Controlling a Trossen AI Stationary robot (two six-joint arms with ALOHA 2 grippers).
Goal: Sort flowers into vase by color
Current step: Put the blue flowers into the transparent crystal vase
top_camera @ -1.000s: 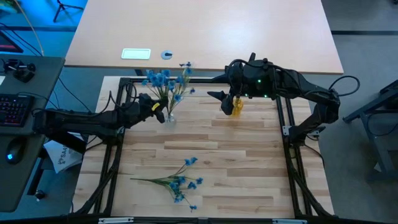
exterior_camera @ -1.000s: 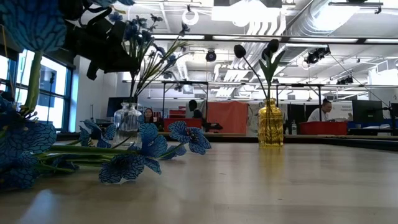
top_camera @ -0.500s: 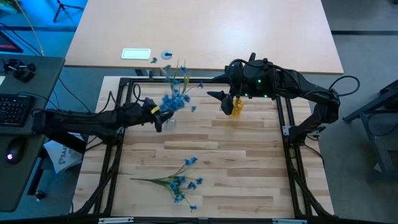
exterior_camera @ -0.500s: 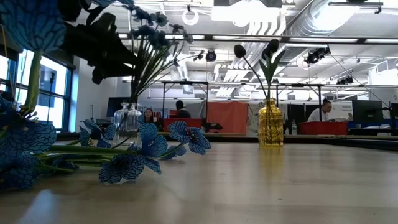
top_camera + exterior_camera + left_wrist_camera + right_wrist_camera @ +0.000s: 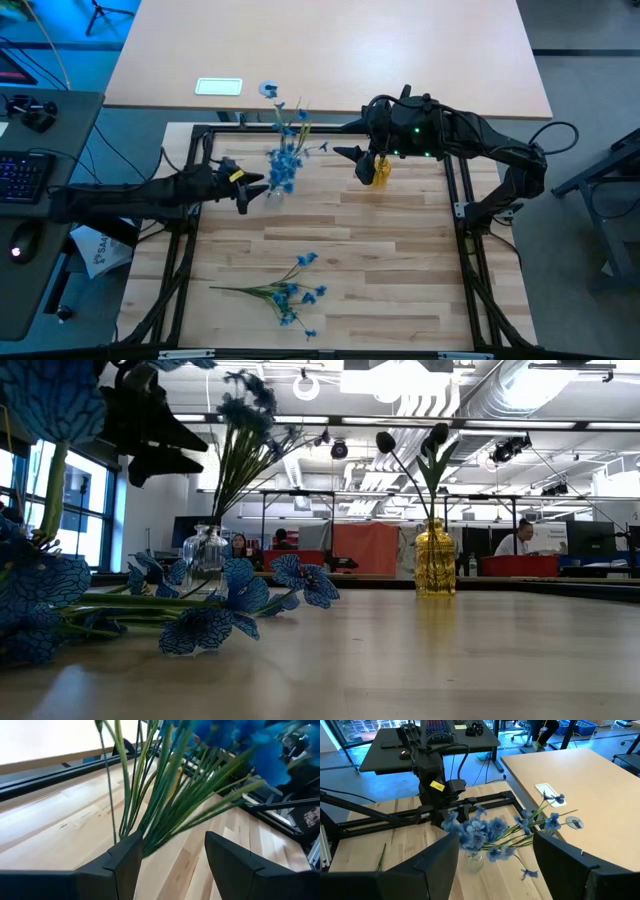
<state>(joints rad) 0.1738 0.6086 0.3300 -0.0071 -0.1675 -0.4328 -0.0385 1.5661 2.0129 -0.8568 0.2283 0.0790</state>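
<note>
**Flowers: blue sprigs in clear vase, one bunch loose on table**

The flowers divide into three groups. A bunch of blue sprigs (image 5: 285, 160) stands in a clear glass vase (image 5: 205, 550) at the far left of the table (image 5: 400, 260), leaning toward the far edge. A second blue bunch (image 5: 285, 293) lies flat on the near part of the table, well apart from both arms. Dark buds (image 5: 412, 440) on thin stems stand in a yellow vase (image 5: 435, 558); only the low view shows the buds, since the right arm covers most of that vase from above.

The left end effector (image 5: 250, 190) sits just beside the clear vase with its fingers spread. The left wrist view shows the green stems (image 5: 165, 795) beyond the gap between them, ungripped. The right end effector (image 5: 352, 155) hangs next to the yellow vase, fingers parted and empty; its wrist view shows the clear vase and blue blossoms.
</note>
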